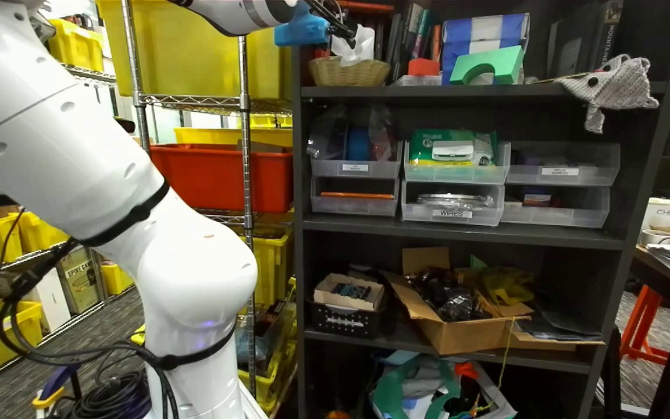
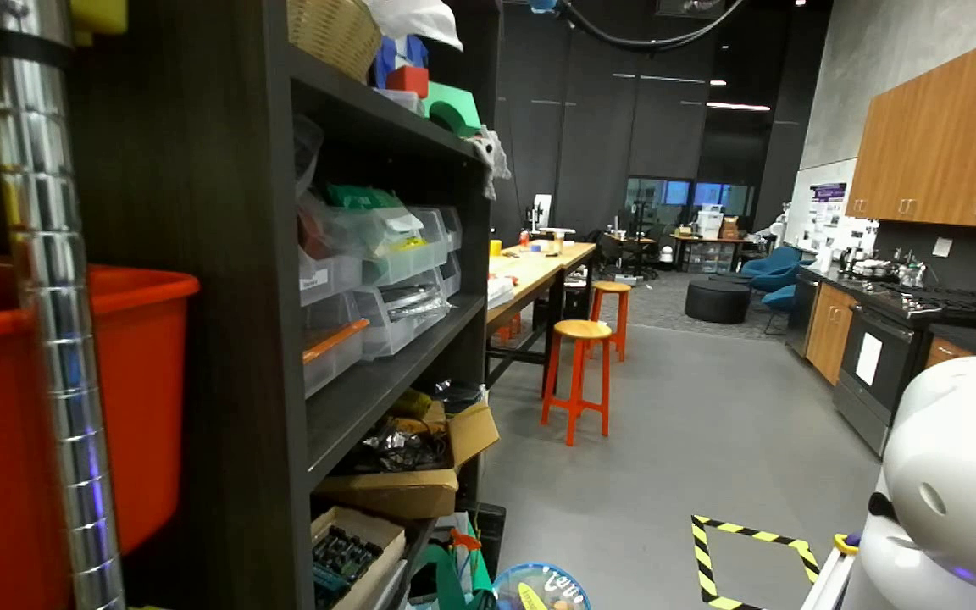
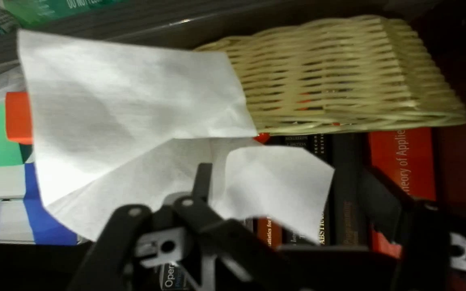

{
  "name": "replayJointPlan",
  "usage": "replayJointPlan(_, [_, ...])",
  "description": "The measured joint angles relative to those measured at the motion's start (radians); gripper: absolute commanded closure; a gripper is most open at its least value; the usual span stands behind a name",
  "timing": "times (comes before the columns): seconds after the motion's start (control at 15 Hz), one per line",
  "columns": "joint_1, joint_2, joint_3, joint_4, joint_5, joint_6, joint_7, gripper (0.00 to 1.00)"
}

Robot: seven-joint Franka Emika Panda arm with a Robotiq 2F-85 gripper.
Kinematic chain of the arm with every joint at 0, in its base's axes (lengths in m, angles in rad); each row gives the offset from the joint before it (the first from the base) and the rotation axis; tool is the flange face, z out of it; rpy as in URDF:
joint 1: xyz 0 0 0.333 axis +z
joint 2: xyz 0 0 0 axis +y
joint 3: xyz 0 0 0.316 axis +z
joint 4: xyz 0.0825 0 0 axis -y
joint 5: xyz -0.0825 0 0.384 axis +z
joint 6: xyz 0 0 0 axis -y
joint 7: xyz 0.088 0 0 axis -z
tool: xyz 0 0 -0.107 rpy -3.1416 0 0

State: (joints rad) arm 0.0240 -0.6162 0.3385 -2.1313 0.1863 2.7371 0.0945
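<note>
Storage bay: one dark bookcase (image 1: 544, 236), one wire rack (image 1: 246, 174) alongside, the rack carrying one red tub (image 1: 218, 180) among several yellow tubs (image 1: 178, 46). Top shelf: one wicker basket (image 1: 346, 75), one folded white sheet (image 3: 136, 89), one red block (image 1: 423, 67), one green arch (image 1: 495, 60), one blue-and-white box (image 1: 480, 29), one grey knitted toy (image 1: 611, 87); books (image 3: 407, 157) behind, overlapped, count uncertain. White sheet overlaps the basket's rim in all three views; how much of it lies inside, cannot tell. Just above, the end effector (image 3: 285, 173): fingers (image 3: 204, 180) spread wide apart, no grip on anything that can be made out. One finger crosses the sheet in the wrist view; touching or clear of it, uncertain.

Second shelf: six clear bins (image 1: 556, 216), two rows of three. Upper row: blue item (image 1: 358, 144) with clear bag (image 1: 326, 134); green packet (image 1: 422, 148); dark items (image 1: 535, 160), hard to make out. Lower row: one orange bar (image 1: 358, 195); silvery bundles (image 1: 454, 201), label (image 1: 451, 213) reading WIRES; small boxes (image 1: 537, 199).

Third shelf: one black perforated crate (image 1: 341, 327), a card tray (image 1: 344, 301) of dark small parts (image 1: 352, 291) set inside it; one open cardboard box (image 1: 469, 338), flaps out, heaped with black-wrapped items (image 1: 451, 297) and yellow mesh (image 1: 506, 285). Bottom shelf: one bin (image 1: 501, 401) filled with green and grey pieces (image 1: 422, 384), kinds unclear.
</note>
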Motion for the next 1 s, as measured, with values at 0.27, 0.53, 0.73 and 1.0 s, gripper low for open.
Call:
replayJointPlan(0.27, [0.028,-0.009,-0.01,0.008,-0.022,-0.036,0.038,0.0])
replayJointPlan(0.53, [0.045,-0.027,-0.014,0.014,-0.024,-0.055,0.055,0.0])
replayJointPlan(0.73, [0.049,-0.042,-0.015,0.014,-0.024,-0.058,0.06,0.0])
replayJointPlan(1.0, [0.05,-0.056,-0.021,0.013,-0.024,-0.065,0.063,0.0])
